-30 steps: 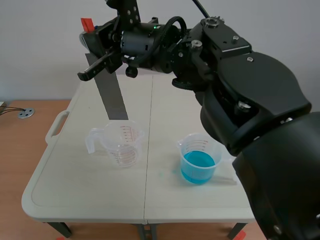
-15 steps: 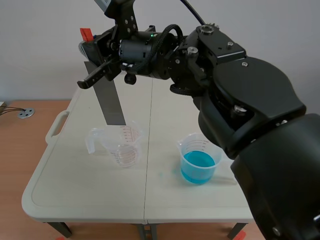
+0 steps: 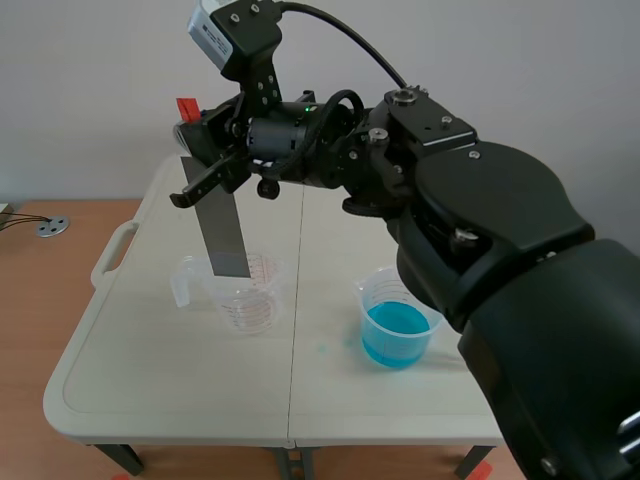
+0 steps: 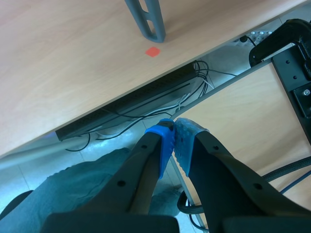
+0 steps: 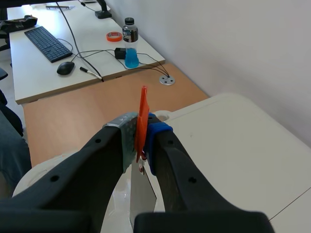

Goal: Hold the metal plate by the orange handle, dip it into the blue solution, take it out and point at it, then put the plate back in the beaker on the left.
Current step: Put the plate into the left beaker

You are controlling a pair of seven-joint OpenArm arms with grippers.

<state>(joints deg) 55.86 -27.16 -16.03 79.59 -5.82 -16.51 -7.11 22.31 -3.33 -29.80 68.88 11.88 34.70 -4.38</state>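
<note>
Clear plastic beaker of blue solution (image 3: 396,320) sitting nearest on pale bench (image 3: 150,400), well apart from plate. Beyond it, we are hanging flat grey metal plate (image 3: 225,235) near-upright, lower end just inside empty clear beaker (image 3: 245,292) at left, likely for return step. Right tool (image 5: 141,133) pinching orange handle (image 5: 143,121) between pads. Left tool (image 4: 174,138) closed, empty.

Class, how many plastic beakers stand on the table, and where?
2. A clear plastic beaker with red markings stands left of the table's seam; a plastic beaker of blue solution stands right of it. The right arm may hide more.
</note>
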